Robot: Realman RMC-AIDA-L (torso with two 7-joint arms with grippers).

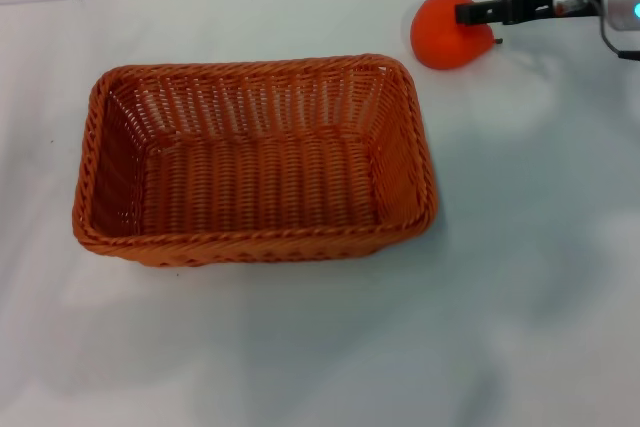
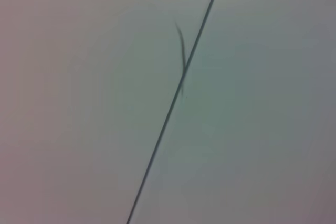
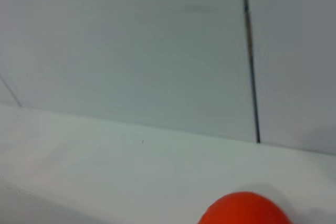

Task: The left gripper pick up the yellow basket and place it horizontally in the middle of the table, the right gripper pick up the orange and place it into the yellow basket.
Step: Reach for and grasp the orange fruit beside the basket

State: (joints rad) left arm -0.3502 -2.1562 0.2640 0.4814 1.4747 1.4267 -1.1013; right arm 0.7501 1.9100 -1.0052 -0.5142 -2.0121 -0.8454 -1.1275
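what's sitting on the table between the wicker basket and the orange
Nothing. In the head view, only bare white table separates the yellow basket from the orange, where the right gripper is.

A plain pale grey-white flat surface (image 2: 79,103) fills the left wrist view, crossed by a thin dark straight diagonal seam (image 2: 173,103), with a short curved dark mark (image 2: 181,51) touching it.

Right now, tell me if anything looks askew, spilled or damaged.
Nothing stands out. The yellow basket sits upright and empty on the table; the orange lies intact behind it, with the right hand at it.
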